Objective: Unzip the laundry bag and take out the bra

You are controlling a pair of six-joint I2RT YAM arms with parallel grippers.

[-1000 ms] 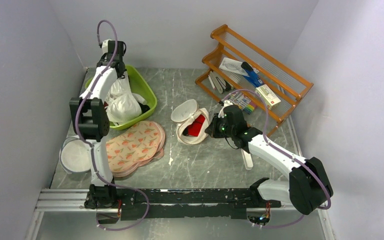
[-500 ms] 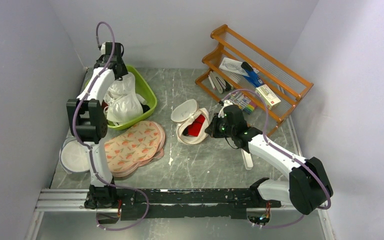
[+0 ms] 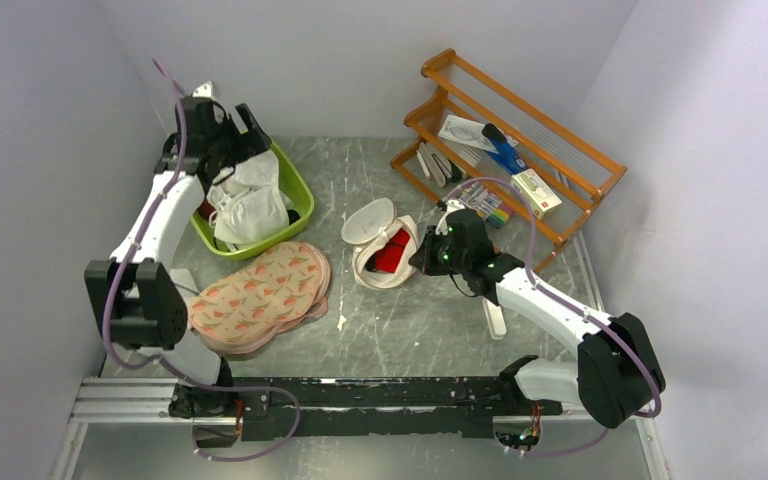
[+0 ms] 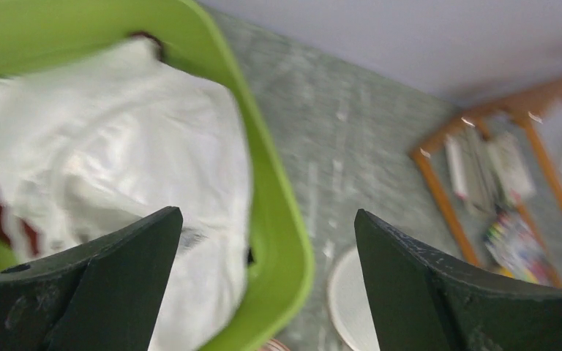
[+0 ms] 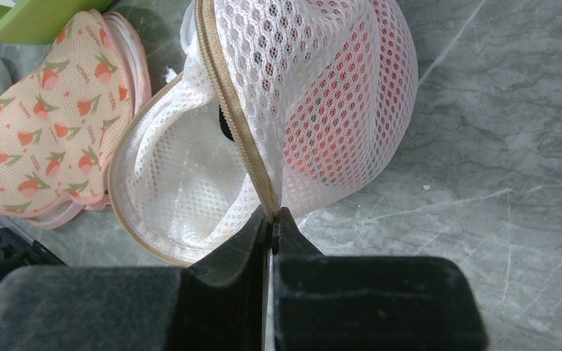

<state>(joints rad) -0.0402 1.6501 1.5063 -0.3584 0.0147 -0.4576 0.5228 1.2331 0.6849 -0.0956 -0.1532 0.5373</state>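
Observation:
The laundry bag lies unzipped mid-table, its round lid flap folded back. The red bra sits inside and shows red through the mesh in the right wrist view. My right gripper is shut on the bag's beige zipper rim, its own view showing the jaws pinched on the edge. My left gripper hangs open over the back of the green basket, holding nothing. In the left wrist view its fingers straddle the basket rim.
White garments fill the green basket. Peach fruit-printed pads lie in front of it. A wooden rack with small items stands at the back right. A white strip lies under the right arm. Walls close in on both sides.
My left gripper has opened and drawn up toward the back-left of the basket; its elbow has swung left and down. The right gripper and the bag have not moved.

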